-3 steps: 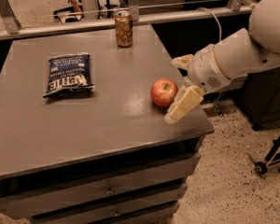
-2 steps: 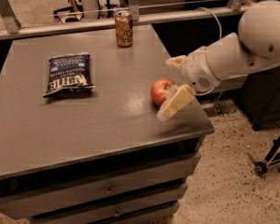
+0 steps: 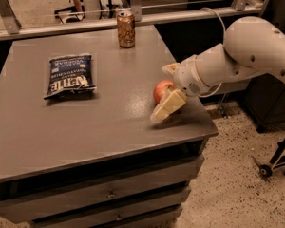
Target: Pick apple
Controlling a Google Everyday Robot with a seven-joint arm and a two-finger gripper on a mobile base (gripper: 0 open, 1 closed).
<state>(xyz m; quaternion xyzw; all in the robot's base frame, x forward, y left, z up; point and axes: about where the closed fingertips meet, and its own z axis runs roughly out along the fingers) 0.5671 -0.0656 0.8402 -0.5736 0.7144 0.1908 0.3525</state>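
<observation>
The red apple (image 3: 160,89) sits on the grey table (image 3: 85,127) near its right edge. My gripper (image 3: 162,92) reaches in from the right on a white arm (image 3: 247,51) and is open. Its cream fingers straddle the apple, the near finger (image 3: 168,106) in front of it and the far finger (image 3: 170,69) behind it. The apple's right side is hidden by the gripper's wrist. The apple rests on the table.
A brown soda can (image 3: 126,29) stands at the table's back edge. A dark blue chip bag (image 3: 70,75) lies at the left. A metal rail (image 3: 133,13) runs behind the table. Drawers (image 3: 109,194) sit below. A wheeled stand (image 3: 278,158) is on the floor at right.
My gripper has moved left across the table's right edge, so its fingers now reach further around the apple. The apple, can and bag have not moved.
</observation>
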